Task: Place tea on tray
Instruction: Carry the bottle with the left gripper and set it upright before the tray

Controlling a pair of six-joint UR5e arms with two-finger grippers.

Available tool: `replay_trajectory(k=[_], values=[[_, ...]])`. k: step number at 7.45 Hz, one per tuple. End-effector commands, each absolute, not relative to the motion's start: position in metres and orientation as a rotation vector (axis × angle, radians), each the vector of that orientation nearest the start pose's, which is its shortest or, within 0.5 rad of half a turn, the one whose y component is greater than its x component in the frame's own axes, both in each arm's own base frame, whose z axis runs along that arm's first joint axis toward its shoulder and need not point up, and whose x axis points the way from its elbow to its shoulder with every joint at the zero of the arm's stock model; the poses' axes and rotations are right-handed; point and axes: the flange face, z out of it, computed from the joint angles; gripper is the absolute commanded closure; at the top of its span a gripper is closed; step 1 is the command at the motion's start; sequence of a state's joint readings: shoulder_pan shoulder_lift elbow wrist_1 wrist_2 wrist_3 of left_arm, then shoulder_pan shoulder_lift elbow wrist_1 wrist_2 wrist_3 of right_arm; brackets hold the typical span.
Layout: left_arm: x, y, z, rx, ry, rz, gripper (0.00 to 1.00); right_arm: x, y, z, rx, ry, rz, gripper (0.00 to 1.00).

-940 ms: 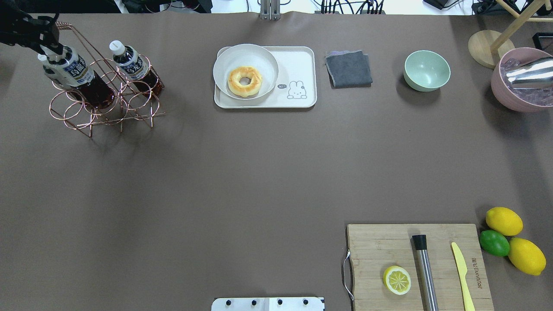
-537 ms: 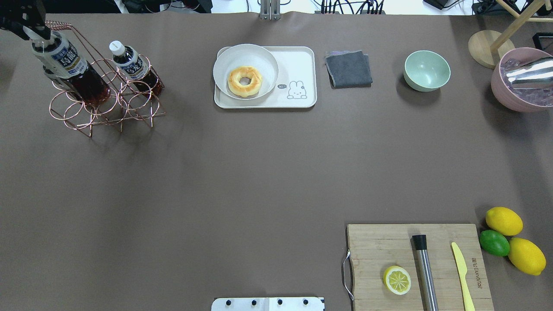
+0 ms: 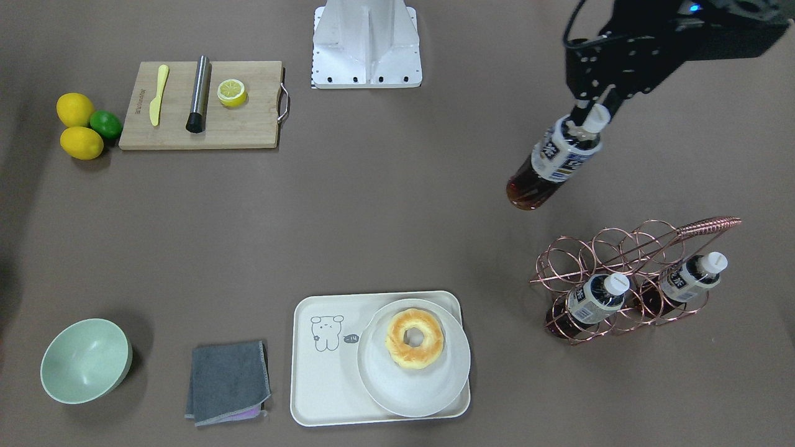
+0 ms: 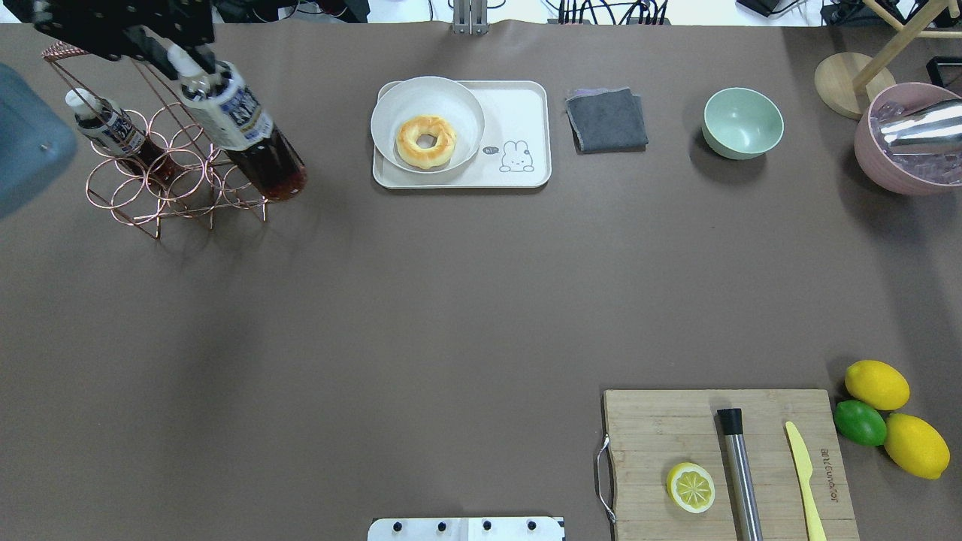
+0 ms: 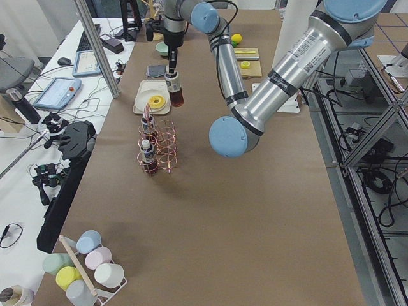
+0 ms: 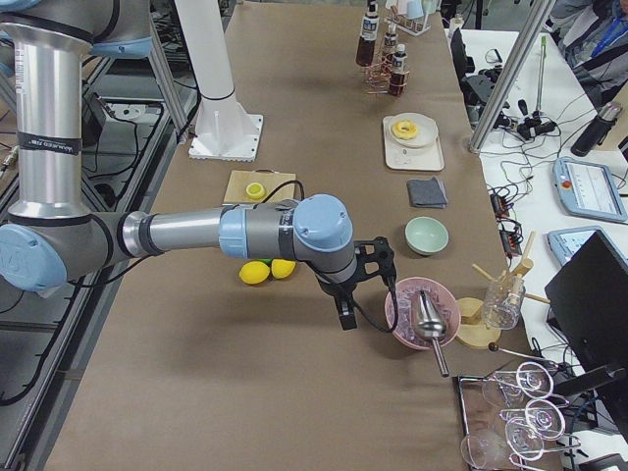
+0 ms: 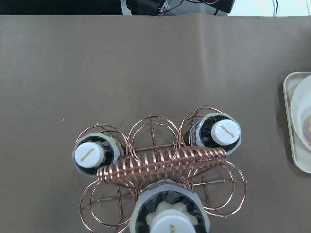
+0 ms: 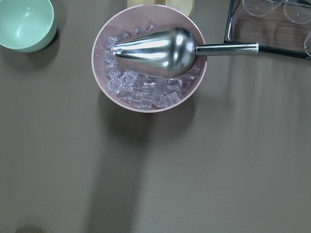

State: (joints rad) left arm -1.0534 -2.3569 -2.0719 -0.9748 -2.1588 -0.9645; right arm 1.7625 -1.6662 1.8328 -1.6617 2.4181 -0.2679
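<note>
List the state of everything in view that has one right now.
left tool: shut on the tea.
tea: capped, hanging tilted, clear of the rack.
rack: holds two capped bottles.
tray: carries the plate with donut, bear end bare.
right tool: cannot tell open or shut.

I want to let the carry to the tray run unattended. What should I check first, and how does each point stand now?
1. Left gripper shut on the tea at its cap: ok.
2. Tea hangs clear of the wire rack: ok.
3. Bare tray space beside the plate: ok.
4. Right arm far from the tray, by the ice bowl: ok.
5. Grip firm enough for the swing: cannot tell.
</note>
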Motion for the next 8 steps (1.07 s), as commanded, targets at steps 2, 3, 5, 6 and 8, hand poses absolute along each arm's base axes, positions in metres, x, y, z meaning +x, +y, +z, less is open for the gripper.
replay_trajectory(k=[2,3,5,6,8], values=[[0.421,-0.445,0.021,0.165,0.850,-0.141,1.00,0.143,-0.432,0.575,0.272,-0.807,-0.116,0.00],[0.454,-0.443,0.028,0.156,0.848,-0.124,1.00,0.143,-0.432,0.575,0.273,-0.809,-0.117,0.00],[0.493,-0.436,0.038,0.166,0.840,-0.104,1.00,0.143,-0.432,0.576,0.272,-0.809,-0.118,0.00],[0.501,-0.427,0.038,0.181,0.835,-0.095,1.00,0.143,-0.432,0.577,0.271,-0.809,-0.117,0.00],[0.513,-0.415,0.042,0.169,0.828,-0.074,1.00,0.143,-0.432,0.577,0.269,-0.809,-0.117,0.00]])
